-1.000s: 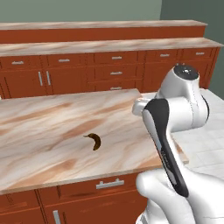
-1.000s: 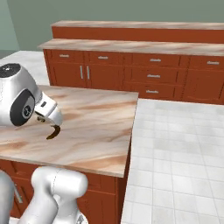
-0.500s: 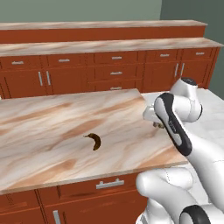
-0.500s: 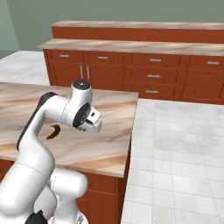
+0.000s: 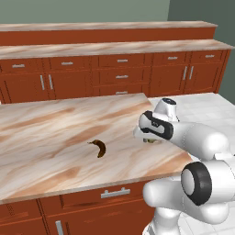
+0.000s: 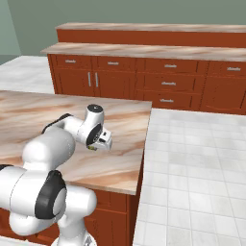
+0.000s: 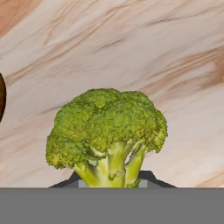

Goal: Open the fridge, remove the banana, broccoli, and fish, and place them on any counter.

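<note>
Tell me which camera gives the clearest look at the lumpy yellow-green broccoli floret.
The hand view: the lumpy yellow-green broccoli floret is large there, stem between the gripper's fingertips. The left base view shows a green speck under the hand; the right base view a sliver.

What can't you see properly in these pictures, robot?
- The broccoli: in the left base view just a green speck behind the arm; its stalk bottom is hidden behind the gripper in the hand view.
- The gripper: its fingertips barely peek out beside the stalk, so I cannot tell if it touches the counter.
- The banana: in the hand view, cropped by the left edge.
</note>
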Available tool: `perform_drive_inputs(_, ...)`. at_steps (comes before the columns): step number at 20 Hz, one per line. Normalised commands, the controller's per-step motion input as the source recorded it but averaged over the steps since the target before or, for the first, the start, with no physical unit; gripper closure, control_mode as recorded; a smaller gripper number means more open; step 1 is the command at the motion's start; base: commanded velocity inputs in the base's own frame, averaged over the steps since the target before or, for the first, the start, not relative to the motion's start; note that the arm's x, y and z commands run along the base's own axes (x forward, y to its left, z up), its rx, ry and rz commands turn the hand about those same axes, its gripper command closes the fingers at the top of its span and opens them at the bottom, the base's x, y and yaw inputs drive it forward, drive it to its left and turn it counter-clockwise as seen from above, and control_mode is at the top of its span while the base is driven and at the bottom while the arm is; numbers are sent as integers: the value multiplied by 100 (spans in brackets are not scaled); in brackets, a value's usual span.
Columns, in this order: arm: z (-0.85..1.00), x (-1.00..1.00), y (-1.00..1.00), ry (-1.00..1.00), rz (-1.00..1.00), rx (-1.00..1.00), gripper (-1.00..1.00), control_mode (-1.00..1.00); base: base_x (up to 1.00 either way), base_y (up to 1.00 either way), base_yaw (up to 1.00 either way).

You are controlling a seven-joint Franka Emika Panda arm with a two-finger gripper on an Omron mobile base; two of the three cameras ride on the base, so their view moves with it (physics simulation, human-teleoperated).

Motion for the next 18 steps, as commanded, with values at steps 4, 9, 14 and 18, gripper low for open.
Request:
perform_drive_inputs(4,-39,51,38,0,10,-10,100,-100,0,0,0)
perform_drive_inputs(9,-21,37,9,0,6,-6,100,-100,0,0,0)
perform_drive_inputs(14,-26,42,0,0,2,-2,-100,-100,0,0,0)
perform_drive_inputs(18,-41,29,0,0,3,0,-100,-100,0,0,0)
